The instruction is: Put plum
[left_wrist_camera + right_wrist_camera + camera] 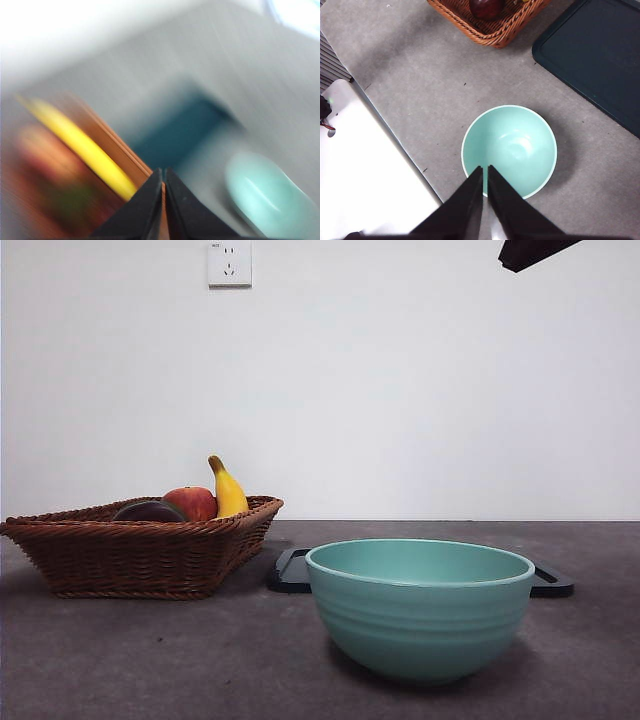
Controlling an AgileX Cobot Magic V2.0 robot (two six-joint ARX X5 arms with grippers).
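The plum (148, 511), glossy and dark maroon, is being cradled in the wicker basket (140, 555) beside an apple (192, 502) and a banana (228, 491), while the teal bowl (420, 608) is being left empty. The right claw (485, 172), pressed closed on nothing, is being held above the bowl, well apart from the plum; the left claw (163, 175), likewise closed and empty, is being shown blurred near the basket.

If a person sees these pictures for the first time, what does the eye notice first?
First comes the big teal bowl, empty, standing nearest the front camera. Left of it and farther back stands a brown wicker basket holding a yellow banana, a red apple and the dark plum.
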